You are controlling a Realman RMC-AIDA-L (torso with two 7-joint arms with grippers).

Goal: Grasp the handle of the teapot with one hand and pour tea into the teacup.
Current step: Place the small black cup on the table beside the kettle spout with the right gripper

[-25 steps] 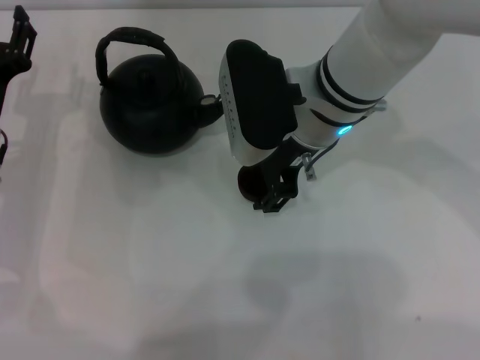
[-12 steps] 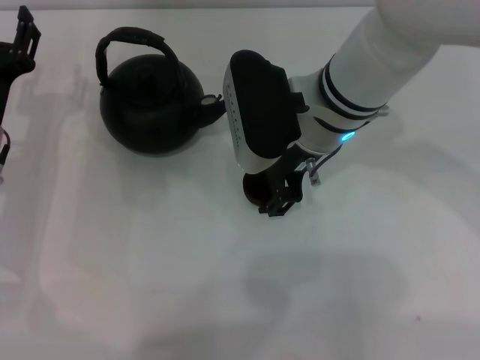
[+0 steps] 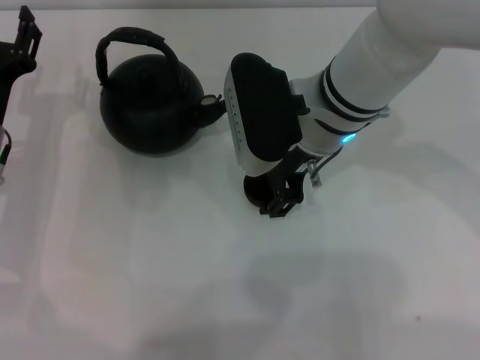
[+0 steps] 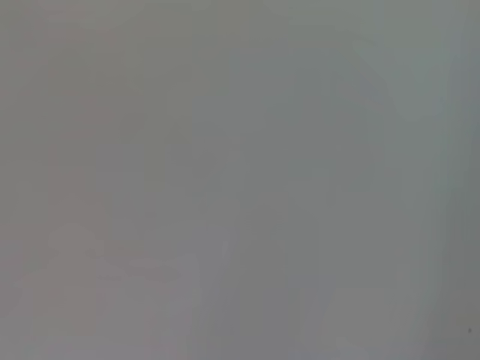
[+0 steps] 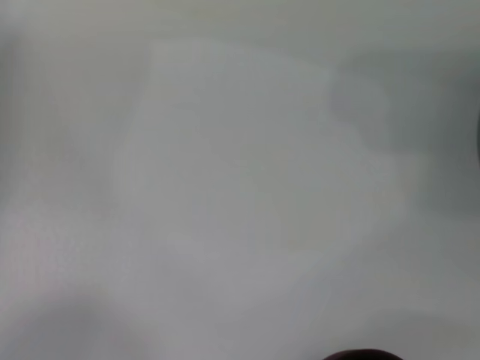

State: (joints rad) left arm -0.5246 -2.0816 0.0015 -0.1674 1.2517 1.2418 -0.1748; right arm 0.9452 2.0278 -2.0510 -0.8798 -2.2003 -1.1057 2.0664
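Observation:
The matte-black teapot stands on the white table at the back left, its spout pointing right toward my right arm. Its arched black handle stands upright over the lid, with nothing holding it. The small dark teacup sits low on the table to the right of and nearer than the teapot, mostly hidden under my right wrist. My right gripper is down at the cup, its black fingers open at the cup's right side. My left gripper is parked at the far left edge, well clear of the teapot.
The white table stretches around both objects. My right forearm comes in from the upper right and its white wrist housing hangs close to the teapot's spout. My left wrist view shows only blank pale surface; the right one also shows the cup's dark rim at its bottom edge.
My right gripper has moved very slightly down and right, staying at the teacup. In the last half second it barely moved. The teapot and left arm stayed still.

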